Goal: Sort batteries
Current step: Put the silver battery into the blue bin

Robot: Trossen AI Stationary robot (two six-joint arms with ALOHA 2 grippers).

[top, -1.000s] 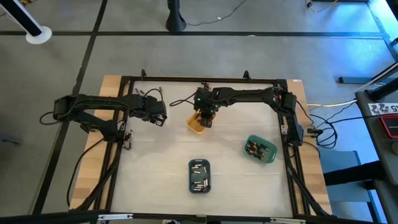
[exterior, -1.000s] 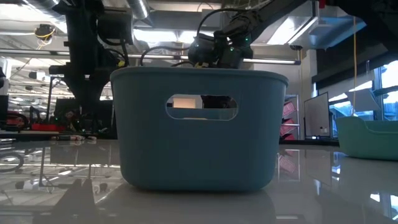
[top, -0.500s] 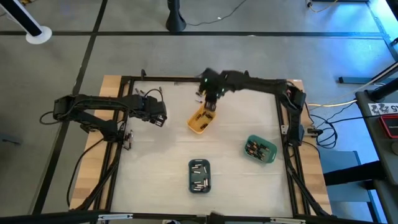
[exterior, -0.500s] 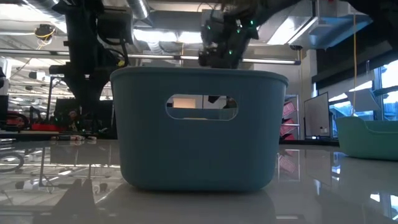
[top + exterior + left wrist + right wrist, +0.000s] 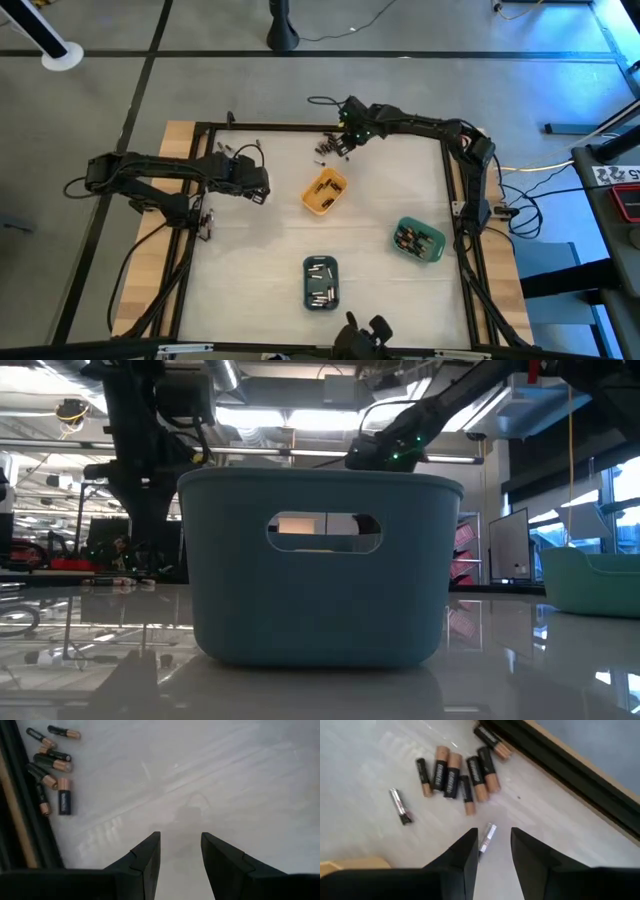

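Loose batteries (image 5: 457, 772) lie in a cluster on the white table by its far edge; one silvery cell (image 5: 488, 836) lies on the table just ahead of my right gripper's (image 5: 494, 845) open fingers. That gripper (image 5: 340, 142) hangs over this cluster (image 5: 325, 148) and holds nothing. My left gripper (image 5: 258, 186) hovers open at the table's left, with bare table between its fingers (image 5: 180, 850); more batteries (image 5: 52, 760) lie off to its side by the black frame. The orange tray (image 5: 324, 191), slate-blue tray (image 5: 320, 283) and green tray (image 5: 419, 240) each hold batteries.
A black frame rail (image 5: 555, 762) runs along the far edge right behind the battery cluster. In the low view the slate-blue tray (image 5: 320, 565) fills the foreground, with the green tray (image 5: 595, 580) at the right. Bare table lies between the trays.
My right gripper has gone from above the orange tray toward the table's far edge and a little to the right, rolling about its own axis, and now hangs over the loose batteries there. The trays have stayed in place.
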